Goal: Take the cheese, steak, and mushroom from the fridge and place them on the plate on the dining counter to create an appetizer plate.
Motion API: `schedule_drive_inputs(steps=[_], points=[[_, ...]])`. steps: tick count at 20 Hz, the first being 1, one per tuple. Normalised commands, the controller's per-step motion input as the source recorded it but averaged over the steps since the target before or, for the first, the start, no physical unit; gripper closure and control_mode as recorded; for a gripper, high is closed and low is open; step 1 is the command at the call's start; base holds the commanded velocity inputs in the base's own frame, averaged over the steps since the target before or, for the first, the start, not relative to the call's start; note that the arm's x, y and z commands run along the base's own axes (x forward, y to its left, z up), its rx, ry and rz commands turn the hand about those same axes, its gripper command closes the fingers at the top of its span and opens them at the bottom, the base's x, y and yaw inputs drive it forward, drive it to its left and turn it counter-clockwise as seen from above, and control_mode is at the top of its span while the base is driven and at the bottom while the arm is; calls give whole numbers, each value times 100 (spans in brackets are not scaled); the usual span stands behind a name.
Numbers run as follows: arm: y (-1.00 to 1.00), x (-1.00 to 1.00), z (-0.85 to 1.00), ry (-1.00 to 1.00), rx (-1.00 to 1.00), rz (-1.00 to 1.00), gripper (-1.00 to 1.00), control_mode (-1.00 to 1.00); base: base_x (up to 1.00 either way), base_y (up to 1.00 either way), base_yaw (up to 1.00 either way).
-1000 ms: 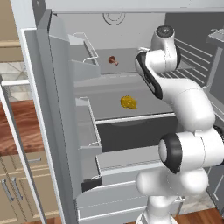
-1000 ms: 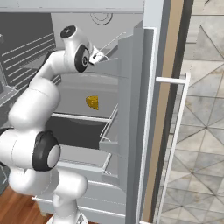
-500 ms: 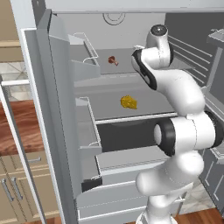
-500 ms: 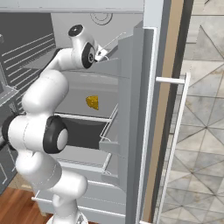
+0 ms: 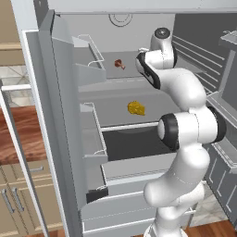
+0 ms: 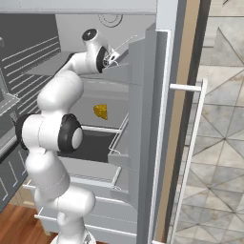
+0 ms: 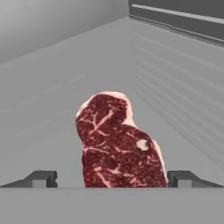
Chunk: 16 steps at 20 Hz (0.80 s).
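The fridge stands open, and my arm reaches onto its upper shelf. The steak, a red-pink marbled slab, lies on that grey shelf right in front of my gripper. The gripper is open, with one fingertip on either side of the steak's near end and not touching it. From the right base view the gripper sits beside the door rack. The mushroom rests further left on the same shelf. One shelf down lies the yellow cheese. The plate is out of view.
Door racks jut out on the left door, close to my arm's path. The right door with its long bar handle stands open. A reddish-brown wood top over cream cupboards lies at the far left.
My arm has swung its wrist further up and deeper into the upper shelf. The gripper stays open; the food has not moved.
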Motion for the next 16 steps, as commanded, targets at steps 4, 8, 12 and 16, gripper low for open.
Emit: schedule_drive_inputs(steps=[4, 8, 12, 16], points=[[-17, 45, -14, 0, 0, 0, -100, -100, 0, 0, 0], [-21, 7, -46, 3, 0, 0, -100, -100, 0, 0, 0], [-5, 0, -67, 4, -1, 0, -100, -100, 0, 0, 0], [0, 6, -77, 6, -4, 0, -100, -100, 0, 0, 0]])
